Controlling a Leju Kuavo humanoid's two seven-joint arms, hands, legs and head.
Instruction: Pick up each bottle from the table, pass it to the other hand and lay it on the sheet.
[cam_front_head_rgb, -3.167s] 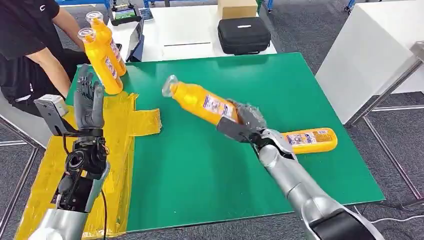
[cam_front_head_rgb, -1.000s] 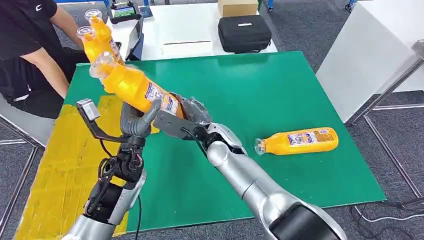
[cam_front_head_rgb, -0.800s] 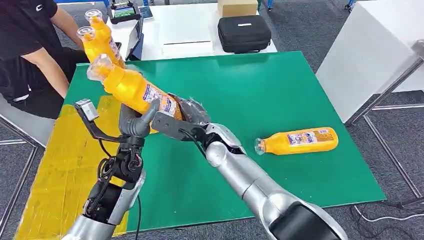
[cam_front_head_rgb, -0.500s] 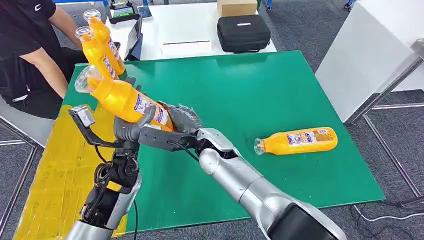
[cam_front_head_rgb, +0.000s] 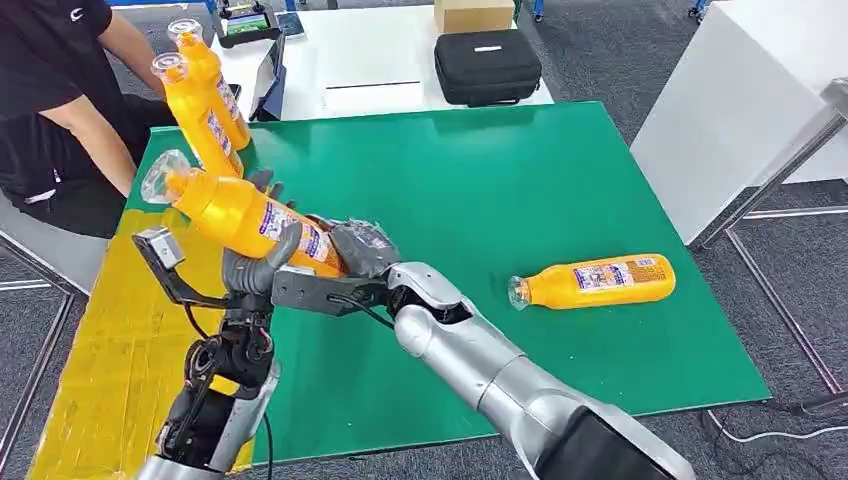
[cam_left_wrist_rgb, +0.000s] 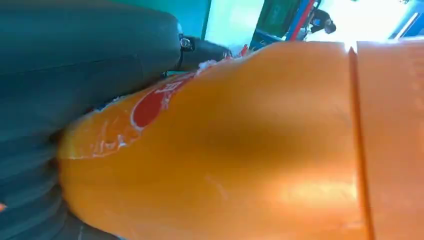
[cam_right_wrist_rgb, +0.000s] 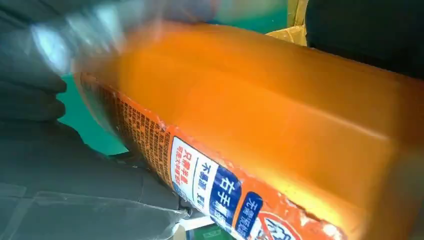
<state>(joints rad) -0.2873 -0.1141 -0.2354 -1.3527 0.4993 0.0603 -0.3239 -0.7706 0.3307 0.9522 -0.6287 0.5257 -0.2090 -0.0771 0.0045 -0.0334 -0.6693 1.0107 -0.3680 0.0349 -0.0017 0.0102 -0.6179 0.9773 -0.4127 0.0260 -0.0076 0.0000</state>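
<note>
Nearest, the left hand (cam_front_head_rgb: 262, 262) curls its thumb and fingers round the tilted orange plastic bottle (cam_front_head_rgb: 235, 212) at mid-body, while the right hand (cam_front_head_rgb: 362, 250) grips its base, both held over the yellow sheet's (cam_front_head_rgb: 120, 330) edge. If the right lets go before the left has firm hold, the bottle may slip. A second orange bottle (cam_front_head_rgb: 592, 281) lies on the green table (cam_front_head_rgb: 520, 180). Beyond, a person's arm (cam_front_head_rgb: 95, 130) sits beside two upright orange bottles (cam_front_head_rgb: 205, 105).
</note>
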